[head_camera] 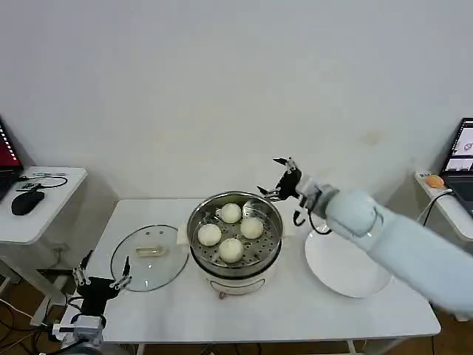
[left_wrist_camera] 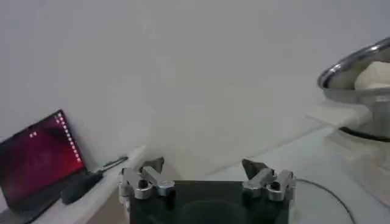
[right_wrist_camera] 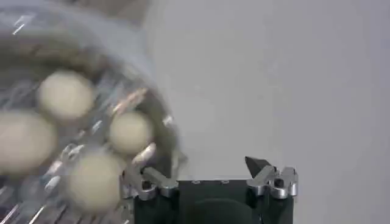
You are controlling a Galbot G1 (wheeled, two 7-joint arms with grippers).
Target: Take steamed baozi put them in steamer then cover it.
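Observation:
The steel steamer stands mid-table, uncovered, with several cream-white baozi on its perforated tray. The glass cover with its cream handle lies flat on the table left of the pot. My right gripper hovers open and empty just above the pot's far right rim. In the right wrist view that gripper sits beside the blurred baozi in the steamer. My left gripper waits open and empty at the table's front left corner, short of the cover. The left wrist view shows the left gripper and the steamer.
An empty flat white plate lies right of the pot, under my right arm. A side table on the left carries a laptop and a mouse. Another small table stands at the right.

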